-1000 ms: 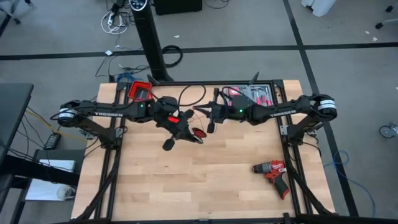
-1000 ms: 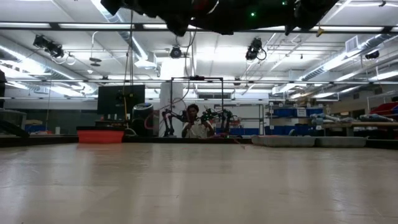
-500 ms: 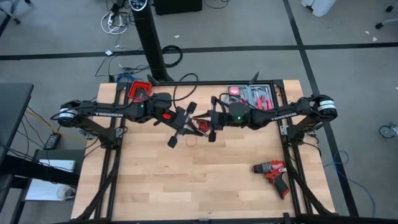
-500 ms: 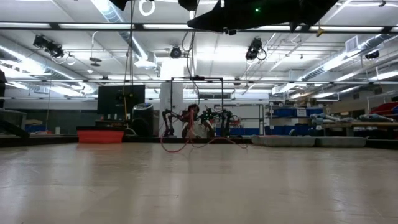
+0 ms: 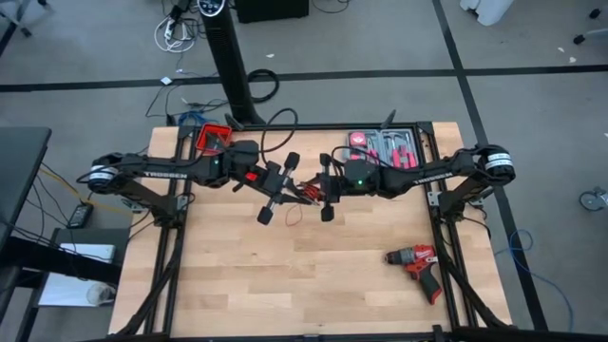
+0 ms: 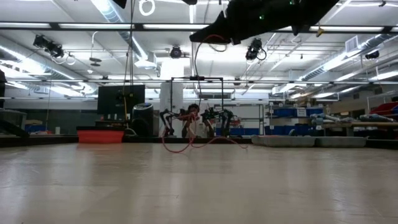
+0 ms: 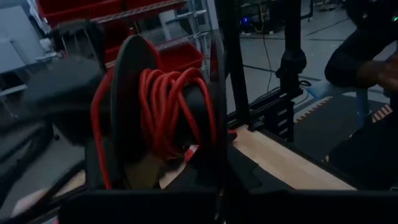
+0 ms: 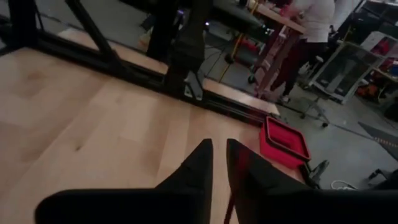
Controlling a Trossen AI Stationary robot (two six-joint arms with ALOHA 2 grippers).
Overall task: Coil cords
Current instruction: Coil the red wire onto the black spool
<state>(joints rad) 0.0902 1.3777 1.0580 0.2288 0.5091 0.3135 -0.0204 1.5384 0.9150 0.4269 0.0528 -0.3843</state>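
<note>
Wooden table [image 5: 285,275] bears a red drill [image 5: 416,263]; fluorescent-lit workshop behind.

Light wooden plank table [image 5: 313,275] in a black metal frame, seen from above.

On its far edge, toward the left corner, sits a small red rectangular plastic bin [image 5: 214,138], which also shows as a red tray [image 8: 285,142] in the right wrist view and low on the far edge [image 6: 100,136] in the level view. On the far edge toward the right lies an open flat tool case [image 5: 385,145] with red-handled tools in it. Near the right front corner a red and black cordless drill [image 5: 418,266] lies on its side, well apart from both. A loop of very thin red wire [image 6: 186,144] droops onto the tabletop around the middle of the far half.
</note>
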